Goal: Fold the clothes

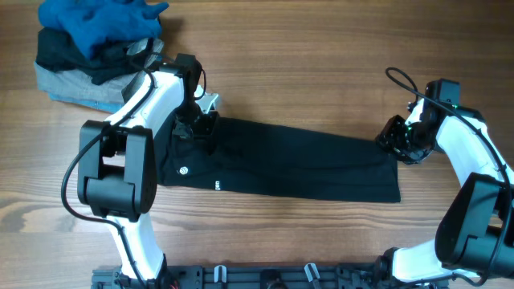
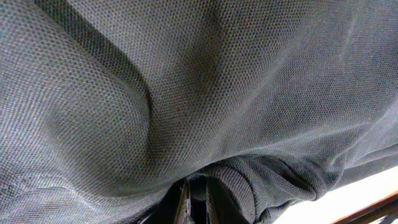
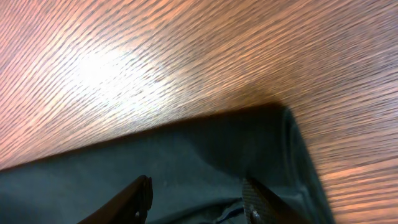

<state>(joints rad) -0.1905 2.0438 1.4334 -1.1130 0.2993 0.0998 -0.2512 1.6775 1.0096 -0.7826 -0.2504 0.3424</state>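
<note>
A long black garment [image 1: 297,164] lies flat across the wooden table, with a small white logo near its left end. My left gripper [image 1: 199,122] is at the garment's upper left corner. In the left wrist view its fingers [image 2: 198,196] are nearly together with black mesh fabric [image 2: 186,81] bunched over them. My right gripper [image 1: 395,140] is at the garment's upper right corner. In the right wrist view its fingers [image 3: 198,193] are partly open over the black cloth [image 3: 205,155], close to the cloth's corner edge.
A pile of clothes sits at the far left corner: a blue garment [image 1: 100,24] on top, a black one [image 1: 64,52] under it and a grey one [image 1: 72,84] at the bottom. Bare wooden table [image 1: 321,72] surrounds the black garment.
</note>
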